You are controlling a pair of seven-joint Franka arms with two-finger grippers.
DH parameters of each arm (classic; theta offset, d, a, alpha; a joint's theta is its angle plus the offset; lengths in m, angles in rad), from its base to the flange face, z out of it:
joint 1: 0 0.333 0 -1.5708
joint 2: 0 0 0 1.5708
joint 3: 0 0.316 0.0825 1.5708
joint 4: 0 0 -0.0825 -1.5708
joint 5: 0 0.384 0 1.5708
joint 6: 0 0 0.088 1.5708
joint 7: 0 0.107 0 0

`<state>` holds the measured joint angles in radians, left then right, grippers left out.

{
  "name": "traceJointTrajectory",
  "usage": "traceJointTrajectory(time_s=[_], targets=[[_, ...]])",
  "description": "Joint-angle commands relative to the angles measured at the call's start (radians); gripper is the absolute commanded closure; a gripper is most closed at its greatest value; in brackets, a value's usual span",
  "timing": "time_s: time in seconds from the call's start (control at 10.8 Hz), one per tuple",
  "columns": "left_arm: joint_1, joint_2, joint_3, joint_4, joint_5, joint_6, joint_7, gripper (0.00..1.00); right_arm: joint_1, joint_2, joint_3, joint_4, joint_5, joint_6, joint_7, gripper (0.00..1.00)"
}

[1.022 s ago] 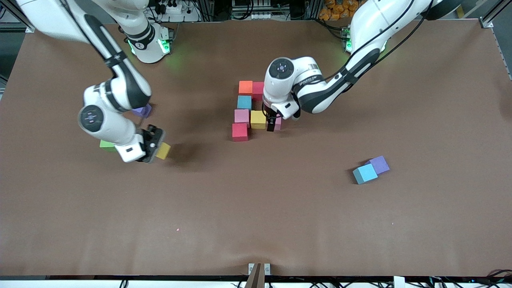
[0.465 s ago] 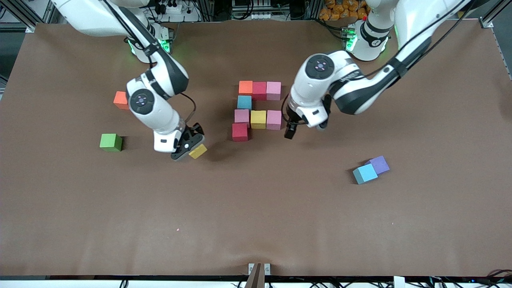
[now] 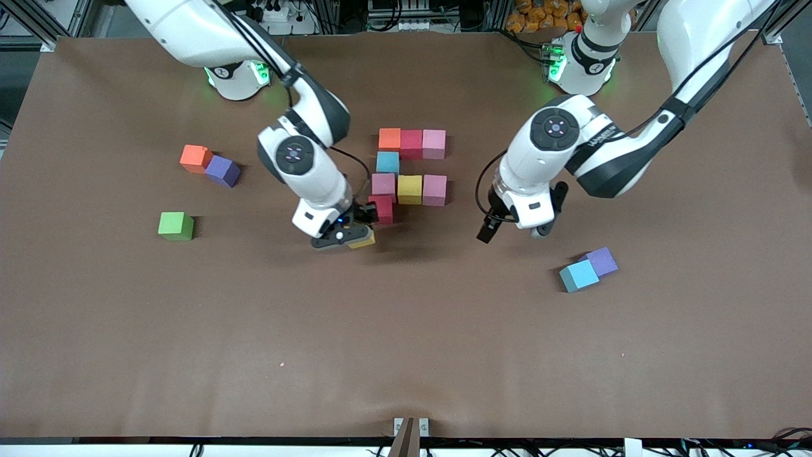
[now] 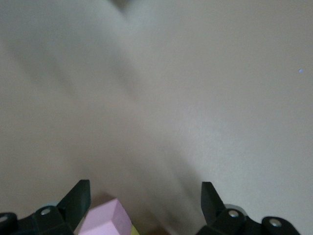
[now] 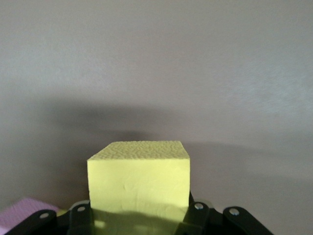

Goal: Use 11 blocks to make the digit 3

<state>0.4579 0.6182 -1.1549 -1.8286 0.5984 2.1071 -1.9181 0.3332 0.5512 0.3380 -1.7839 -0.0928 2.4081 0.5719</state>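
Already the right gripper (image 3: 353,238) clamps a yellow cube (image 3: 363,240) over the tabletop (image 3: 406,355) just beside the red cube (image 3: 382,209), probably starting the bottom row of the unfinished digit 3 (image 3: 409,171) mid-table. Left gripper (image 3: 507,230) hangs spread and empty nearby.

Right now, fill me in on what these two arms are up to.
The right gripper holds a yellow block beside the red block at the near end of the half-built digit 3. The left gripper hangs open and empty over bare table, between the figure and the blue block touching a purple block.
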Motion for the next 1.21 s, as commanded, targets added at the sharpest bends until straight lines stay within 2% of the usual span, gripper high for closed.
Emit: traceJointTrajectory(time_s=[0.0,0.28,0.56,0.93,1.12], targets=[[-0.005,0.011,0.032,0.070,0.011,-0.050,0.172,0.00,0.069,0.110,-0.051,0.153,0.002,-0.052,0.113,0.69],[-0.008,0.011,0.108,0.092,0.015,-0.050,0.449,0.00,0.122,0.154,-0.086,0.175,-0.002,-0.049,0.161,0.69],[-0.004,0.020,0.202,0.111,0.015,-0.050,0.852,0.00,0.136,0.162,-0.099,0.164,-0.033,-0.053,0.169,0.69],[0.019,0.029,0.260,0.104,0.008,-0.050,1.475,0.00,0.170,0.171,-0.099,0.152,-0.039,-0.076,0.223,0.69],[0.053,0.054,0.268,0.106,0.008,-0.050,1.763,0.00,0.171,0.173,-0.099,0.144,-0.053,-0.076,0.223,0.69]])
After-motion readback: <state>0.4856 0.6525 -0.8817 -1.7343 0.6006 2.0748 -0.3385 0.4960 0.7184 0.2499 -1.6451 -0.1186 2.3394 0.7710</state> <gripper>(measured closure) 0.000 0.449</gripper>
